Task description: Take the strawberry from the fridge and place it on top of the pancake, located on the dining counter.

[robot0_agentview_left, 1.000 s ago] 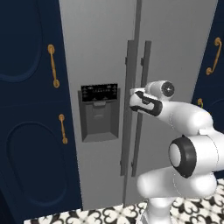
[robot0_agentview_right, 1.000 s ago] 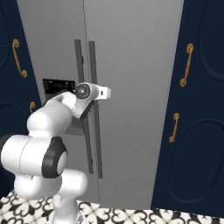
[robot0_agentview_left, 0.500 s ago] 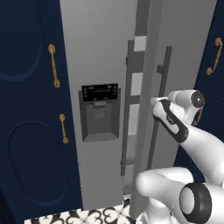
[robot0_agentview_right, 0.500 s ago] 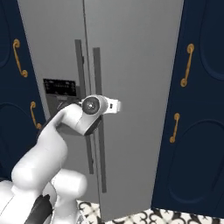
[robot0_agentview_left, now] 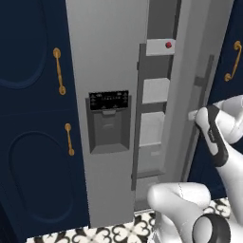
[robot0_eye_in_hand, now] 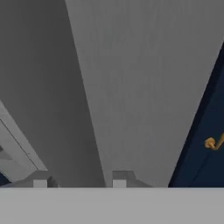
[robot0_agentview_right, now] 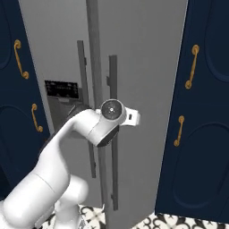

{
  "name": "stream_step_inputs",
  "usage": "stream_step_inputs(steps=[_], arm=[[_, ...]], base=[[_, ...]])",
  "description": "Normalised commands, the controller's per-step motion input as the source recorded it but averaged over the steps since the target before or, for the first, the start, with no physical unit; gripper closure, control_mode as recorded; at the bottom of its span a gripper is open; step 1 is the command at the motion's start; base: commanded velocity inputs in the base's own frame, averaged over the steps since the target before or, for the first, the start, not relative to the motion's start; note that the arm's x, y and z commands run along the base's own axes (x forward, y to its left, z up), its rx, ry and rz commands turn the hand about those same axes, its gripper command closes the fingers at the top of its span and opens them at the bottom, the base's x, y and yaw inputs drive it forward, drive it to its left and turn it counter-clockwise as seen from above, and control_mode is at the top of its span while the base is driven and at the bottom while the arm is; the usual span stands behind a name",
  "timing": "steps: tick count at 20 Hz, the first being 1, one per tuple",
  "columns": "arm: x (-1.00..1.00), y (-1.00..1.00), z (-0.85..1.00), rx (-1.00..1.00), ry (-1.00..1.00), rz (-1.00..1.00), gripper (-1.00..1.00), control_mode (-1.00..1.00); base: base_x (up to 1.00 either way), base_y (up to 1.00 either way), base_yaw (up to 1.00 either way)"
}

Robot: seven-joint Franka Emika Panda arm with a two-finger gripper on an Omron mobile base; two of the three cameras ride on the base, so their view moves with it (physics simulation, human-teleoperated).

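Looking along the arm first: my pincer (robot0_agentview_left: 193,115) sits at the inner edge of the right-hand door (robot0_agentview_left: 187,71) of the fridge (robot0_agentview_left: 109,57), level with that door's long dark handle (robot0_agentview_left: 205,80). In the hand view the pincer (robot0_eye_in_hand: 79,180) is open, and I see plain grey door face between its tips, nothing held. Whether it touches the handle, I cannot tell.

That right door stands swung partly out toward me, so its slab blocks a straight path from the arm's side into the opening. The left door, with its black control panel (robot0_agentview_left: 109,100) and recessed dispenser, is closed, and its own vertical handle (robot0_agentview_left: 138,114) runs down the near edge of the gap.

Through the gap I see grey inner shelves stacked one above another. The strawberry (robot0_agentview_left: 168,45) rests on the top shelf (robot0_agentview_left: 159,47), a tiny red dot well above the pincer and deeper inside.

Navy cabinets (robot0_agentview_left: 28,118) with gold handles (robot0_agentview_left: 59,71) flank the fridge on both sides, and patterned tile floor (robot0_agentview_left: 114,233) shows at its foot.
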Motion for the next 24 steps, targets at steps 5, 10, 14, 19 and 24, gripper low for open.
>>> stream_step_inputs(steps=[5, 10, 14, 19, 24], arm=[[-0.51, -0.92, 0.18, 0.08, 0.05, 0.00, -1.00, -1.00], [-0.31, -0.44, 0.43, 0.00, 0.18, -0.01, -1.00, -1.00], [-0.53, 0.25, 0.15, -0.11, 0.19, -0.15, -1.00, -1.00], [-0.18, 1.00, 0.02, -0.43, 0.35, -0.18, -1.00, -1.00], [0.44, 0.78, 0.01, -0.65, 0.57, -0.07, -1.00, -1.00]], base=[[0.00, 0.00, 0.00], [0.00, 0.00, 0.00], [0.00, 0.00, 0.00], [0.00, 0.00, 0.00], [0.00, 0.00, 0.00]])
